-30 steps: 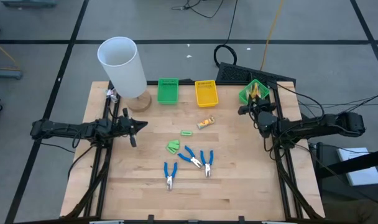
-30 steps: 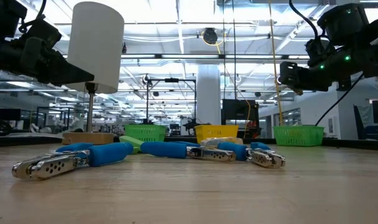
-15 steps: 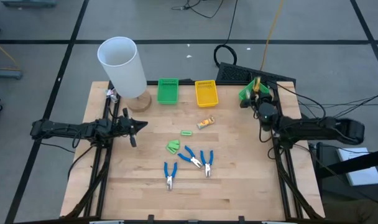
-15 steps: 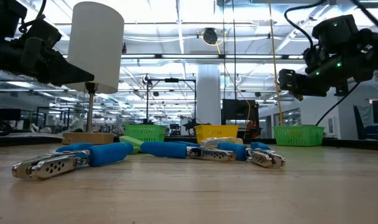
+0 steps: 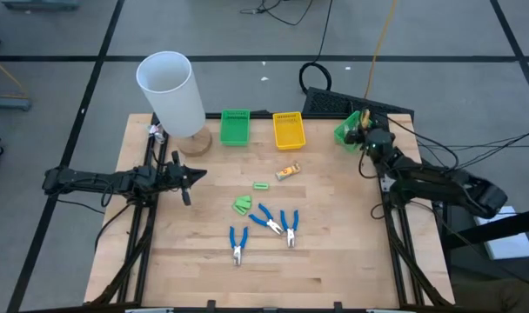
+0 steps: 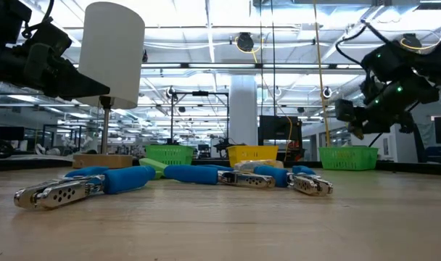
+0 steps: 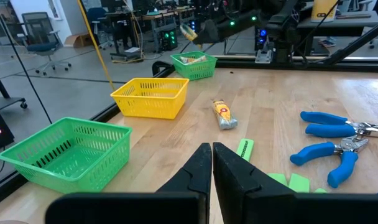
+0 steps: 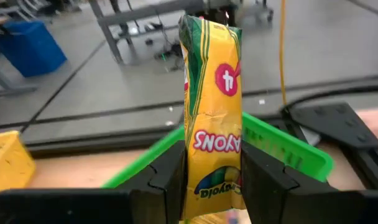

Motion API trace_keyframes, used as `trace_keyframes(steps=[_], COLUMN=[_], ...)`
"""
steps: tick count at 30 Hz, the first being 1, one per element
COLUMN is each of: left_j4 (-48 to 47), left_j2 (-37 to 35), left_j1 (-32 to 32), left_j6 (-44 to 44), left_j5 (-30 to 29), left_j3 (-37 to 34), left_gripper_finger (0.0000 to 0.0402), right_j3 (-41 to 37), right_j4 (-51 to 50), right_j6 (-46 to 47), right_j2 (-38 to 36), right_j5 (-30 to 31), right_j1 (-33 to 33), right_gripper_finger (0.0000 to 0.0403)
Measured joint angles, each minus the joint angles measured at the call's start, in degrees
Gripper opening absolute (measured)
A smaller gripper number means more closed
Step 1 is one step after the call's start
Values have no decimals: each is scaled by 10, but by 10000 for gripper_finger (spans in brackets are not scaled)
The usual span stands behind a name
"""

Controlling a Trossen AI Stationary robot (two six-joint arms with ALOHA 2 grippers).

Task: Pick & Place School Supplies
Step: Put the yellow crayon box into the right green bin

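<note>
The right end effector point(image 8: 211, 177) pinches a yellow crayon pack point(image 8: 211, 118) upright above the green bin point(image 8: 288, 152) at the tabletop's point(image 5: 334, 243) far right corner. Released off-centre, the pack could catch that bin's rim and tumble outside. The left end effector point(image 7: 212, 163), fingers pressed together, waits well away from the bin.

desk point(image 5: 334, 243): pale wood, matt, visible grain
crayon packet point(image 8: 212, 118): glossy, crinkled printed wrapper
right tool point(image 8: 211, 177): dark matt plastic fingers
bins point(image 7: 148, 98): slotted plastic, yellow and green
pliers point(image 7: 338, 134): bare metal, blue smooth grips
cylinder point(image 5: 170, 94): smooth white, matt
</note>
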Motion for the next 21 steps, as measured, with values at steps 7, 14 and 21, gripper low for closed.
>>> trace_keyframes(steps=[7, 14, 21], left_j4=[0, 0, 0], left_j2=[0, 0, 0], left_j1=[0, 0, 0], left_j6=[0, 0, 0], left_j5=[0, 0, 0], left_j3=[0, 0, 0], left_gripper_finger=[21, 21, 21], right_j3=[0, 50, 85], right_j4=[-19, -140, -238], right_j6=[7, 34, 46], right_j2=[0, 0, 0], right_j5=[-37, -42, -65], right_j1=[-29, -31, -42], right_gripper_finger=[123, 123, 123])
